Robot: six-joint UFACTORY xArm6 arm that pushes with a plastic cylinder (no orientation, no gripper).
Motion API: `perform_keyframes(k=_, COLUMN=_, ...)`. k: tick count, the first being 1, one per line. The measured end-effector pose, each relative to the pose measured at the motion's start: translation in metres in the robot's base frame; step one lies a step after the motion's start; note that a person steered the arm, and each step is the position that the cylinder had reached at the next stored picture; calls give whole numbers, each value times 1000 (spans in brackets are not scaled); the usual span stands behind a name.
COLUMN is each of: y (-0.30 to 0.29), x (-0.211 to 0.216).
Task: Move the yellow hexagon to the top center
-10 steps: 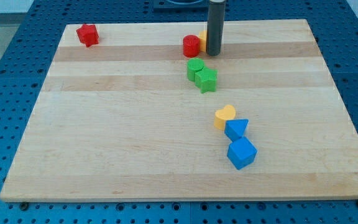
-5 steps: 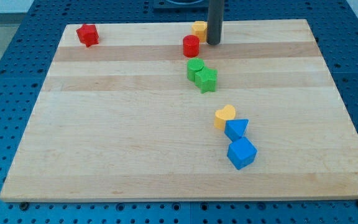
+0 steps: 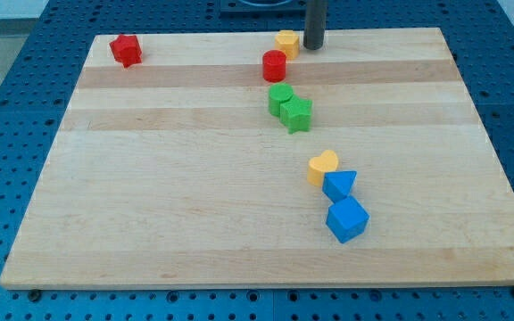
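Rod tip [image 3: 314,47] is sitting at the view's top edge of the board [image 3: 150,196], just beside the yellow hexagon [image 3: 286,43] on its right side, apart from it by a thin gap, not pushing on anything and carrying nothing, since it is a bare rod with no way of holding. Yellow hexagon is lying near the top centre of the board, just above the red cylinder [image 3: 275,65], close to it and possibly touching. Judging by looks, the hexagon is behaving as a small, light, rigid block with flat sides, likely sliding easily on the smooth wood and likely spinning if it is being nudged off-centre; nothing fragile about it. No grasp is being possible, so contact is best being made square on a flat side face, low down, through its middle. Counts: one yellow hexagon, one yellow heart [image 3: 323,166], one red cylinder, one red star [image 3: 126,50] at the top left, one green cylinder [image 3: 281,97] touching one green star [image 3: 297,114], one blue triangle [image 3: 339,185], one blue cube [image 3: 346,219]. Eight blocks in all are showing, two of each colour.
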State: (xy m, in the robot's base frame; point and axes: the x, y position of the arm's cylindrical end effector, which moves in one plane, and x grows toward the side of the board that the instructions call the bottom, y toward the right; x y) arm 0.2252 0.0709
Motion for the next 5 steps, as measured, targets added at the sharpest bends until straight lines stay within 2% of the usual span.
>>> perform_keyframes(k=2, y=-28, x=0)
perform_keyframes(k=5, y=-39, x=0)
